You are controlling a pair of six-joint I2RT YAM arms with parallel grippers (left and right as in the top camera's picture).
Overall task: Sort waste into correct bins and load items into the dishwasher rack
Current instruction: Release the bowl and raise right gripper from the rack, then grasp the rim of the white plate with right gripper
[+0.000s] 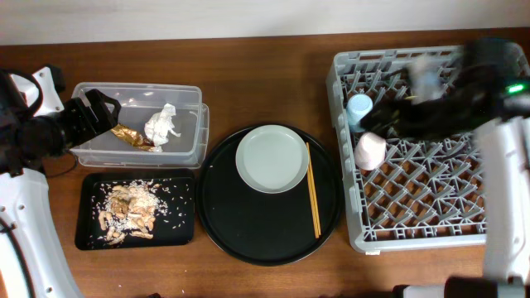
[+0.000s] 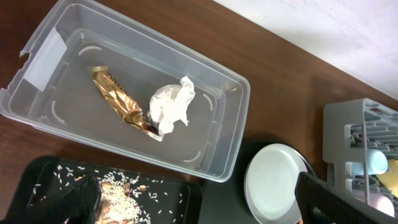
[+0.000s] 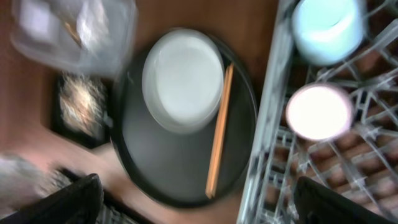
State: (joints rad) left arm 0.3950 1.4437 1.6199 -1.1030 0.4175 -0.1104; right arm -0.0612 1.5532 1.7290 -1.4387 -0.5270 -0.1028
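The clear tub (image 1: 197,132) holds a crumpled white tissue (image 1: 162,124) and a golden foil wrapper (image 1: 132,136). Beige food scraps (image 1: 128,207) lie on the flat black tray (image 1: 180,223). My left gripper (image 1: 101,116) hovers open and empty at the tub's left end; its wrist view shows the tissue (image 2: 171,106), wrapper (image 2: 115,93) and scraps (image 2: 118,196). A blue cup (image 1: 359,108) and pink cup (image 1: 370,151) stand in the grey rack (image 1: 422,207). My right gripper (image 1: 383,118), blurred, is open above them with nothing held. A pale plate (image 1: 272,157) and chopsticks (image 1: 313,189) lie left of the rack.
The plate and chopsticks rest on a large round black tray (image 1: 248,232) between the bins and the rack. The right wrist view shows the plate (image 3: 183,78), chopsticks (image 3: 219,130), blue cup (image 3: 326,28) and pink cup (image 3: 318,112). Bare wood runs along the table's front.
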